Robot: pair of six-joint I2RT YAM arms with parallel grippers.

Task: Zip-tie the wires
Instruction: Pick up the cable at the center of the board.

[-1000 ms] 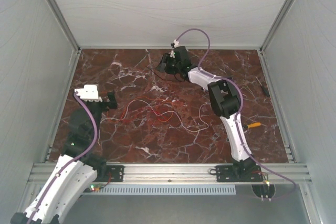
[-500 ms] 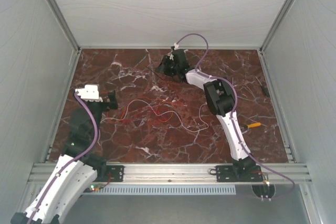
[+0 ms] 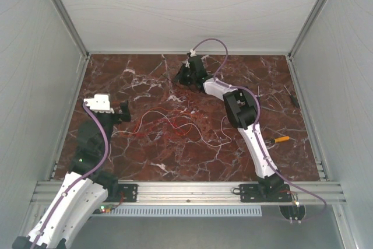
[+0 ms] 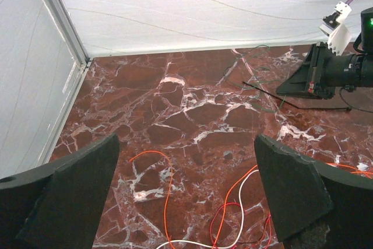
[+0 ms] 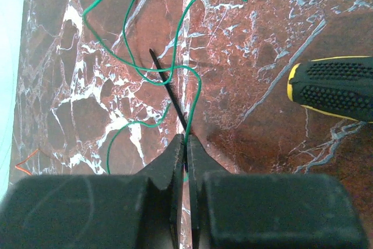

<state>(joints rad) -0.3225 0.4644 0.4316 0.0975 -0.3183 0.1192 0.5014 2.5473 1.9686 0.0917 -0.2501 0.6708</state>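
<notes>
Thin red, orange and white wires lie loosely tangled mid-table; they also show low in the left wrist view. My left gripper is open and empty, its fingers spread wide above the wires' left end. My right gripper reaches to the far back of the table. Its jaws are shut on a green wire that loops over the marble; a thin black zip tie lies on the table. The zip tie also shows in the left wrist view.
A yellow-and-black tool handle lies right of the right gripper. An orange-handled tool lies beside the right arm. A small dark object lies near the right wall. White walls enclose the marble table.
The right arm has swung a little to the left at the back of the table, gripper now shut. The left arm and the red and white wires have not moved.
</notes>
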